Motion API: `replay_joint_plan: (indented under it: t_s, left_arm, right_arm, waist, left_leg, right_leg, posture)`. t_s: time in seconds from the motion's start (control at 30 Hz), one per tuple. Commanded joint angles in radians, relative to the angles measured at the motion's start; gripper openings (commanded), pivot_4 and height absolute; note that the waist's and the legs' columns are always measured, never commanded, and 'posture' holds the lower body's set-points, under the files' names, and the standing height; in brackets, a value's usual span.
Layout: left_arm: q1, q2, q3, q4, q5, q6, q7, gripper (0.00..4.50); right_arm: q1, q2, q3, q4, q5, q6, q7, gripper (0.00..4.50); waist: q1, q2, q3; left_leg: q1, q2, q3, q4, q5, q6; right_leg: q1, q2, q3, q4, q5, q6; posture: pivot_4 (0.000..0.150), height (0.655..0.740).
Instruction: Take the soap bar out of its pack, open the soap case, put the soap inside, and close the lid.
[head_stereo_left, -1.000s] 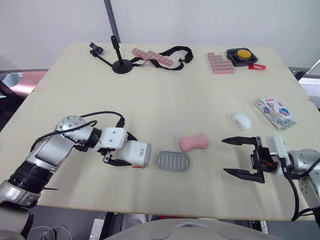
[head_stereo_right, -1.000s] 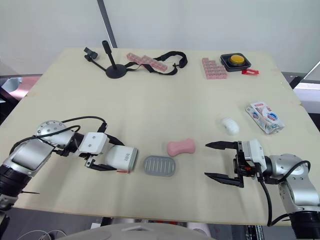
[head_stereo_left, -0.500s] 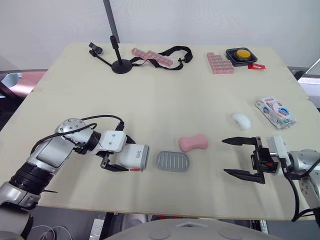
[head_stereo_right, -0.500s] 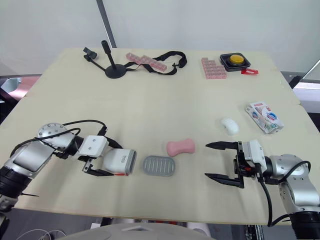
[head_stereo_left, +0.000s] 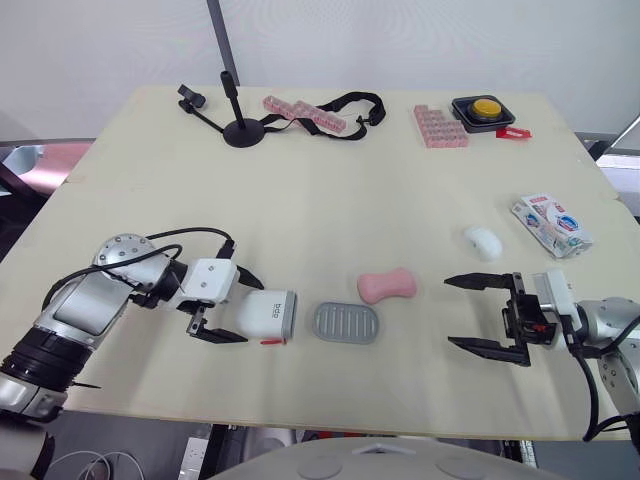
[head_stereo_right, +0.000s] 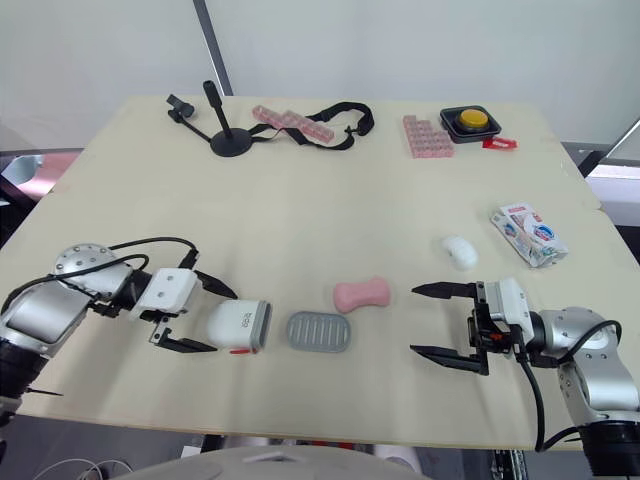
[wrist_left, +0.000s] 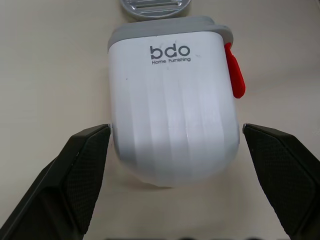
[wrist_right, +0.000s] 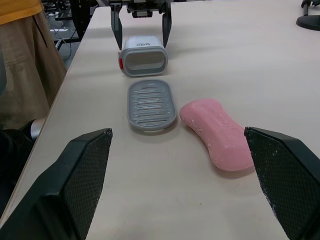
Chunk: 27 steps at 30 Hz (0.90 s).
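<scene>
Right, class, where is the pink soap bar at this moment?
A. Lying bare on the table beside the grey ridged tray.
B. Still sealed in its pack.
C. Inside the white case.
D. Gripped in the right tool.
A: the pink soap bar lies on the table next to the grey ridged tray, clear of the open right tool.

Table (head_stereo_left: 330, 200): pale wood top, and all you need lies on it.
Near edge, left of middle: white soap case (head_stereo_left: 262, 313) on its side, its open mouth facing the grey ribbed tray (head_stereo_left: 347, 322) just beside it.
Middle: pink soap bar (head_stereo_left: 387, 286), near the tray but apart from it.
Right edge: crumpled soap pack (head_stereo_left: 551, 224), with a white oval piece (head_stereo_left: 483, 241) near it, further in.
Far edge: black stand (head_stereo_left: 238, 128), long pink pill strip (head_stereo_left: 305, 114), black strap (head_stereo_left: 350, 105), pink pill box (head_stereo_left: 440, 127).
Far right corner: yellow button box (head_stereo_left: 483, 110).
</scene>
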Motion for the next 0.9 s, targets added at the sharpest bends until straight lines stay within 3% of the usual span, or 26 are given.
replay_joint_plan:
  t_s: [0.03, 0.4, 0.53, 0.73, 0.9]
  left_arm:
    - [-0.002, 0.008, 0.09, 0.05, -0.063, -0.055, -0.01, 4.49]
    - [0.15, 0.025, 0.329, 0.135, -0.275, -0.054, -0.075, 4.49]
    - [0.218, 0.0, 0.413, 0.152, -0.3, -0.088, -0.046, 4.49]
    - [0.351, -0.067, 0.49, 0.018, -0.352, -0.107, -0.004, 4.49]
    - [0.467, -0.136, 0.52, -0.121, -0.401, -0.121, 0.021, 4.49]
  right_arm:
    - [-0.011, -0.018, -0.012, 0.002, 0.001, -0.005, 0.008, 4.5]
    - [-0.064, -0.051, 0.008, -0.033, 0.0, 0.058, -0.018, 4.5]
    - [-0.127, -0.085, 0.07, -0.064, -0.09, 0.128, -0.091, 4.5]
    - [-0.256, -0.087, 0.163, -0.117, -0.159, 0.225, -0.176, 4.5]
    - [-0.374, -0.098, 0.279, -0.122, -0.246, 0.227, -0.141, 4.5]
  waist:
    - [-0.001, 0.0, 0.0]
    - [0.0, 0.0, 0.0]
    - [0.0, 0.0, 0.0]
    - [0.003, -0.001, 0.0]
    - [0.0, -0.001, 0.0]
  left_leg:
    - [0.0, 0.0, 0.0, 0.0, 0.0, 0.0]
    - [-0.001, 0.0, 0.0, 0.0, 0.0, 0.0]
    - [-0.002, 0.002, 0.001, 0.0, 0.0, 0.0]
    - [-0.002, 0.001, 0.0, 0.0, 0.0, -0.001]
    - [-0.002, 0.001, 0.001, 0.0, 0.001, -0.003]
  right_leg:
    - [0.0, 0.0, 0.0, 0.0, 0.0, 0.0]
    - [-0.002, 0.0, 0.0, 0.001, 0.0, 0.0]
    - [-0.003, 0.001, 0.0, 0.001, 0.0, 0.0]
    - [-0.003, 0.001, 0.0, 0.0, 0.0, 0.0]
    - [-0.002, 0.001, 0.0, 0.0, 0.0, 0.0]
  posture:
    - [0.15, 0.74]
    - [0.15, 0.74]
    - [0.15, 0.74]
    - [0.15, 0.74]
    - [0.15, 0.74]
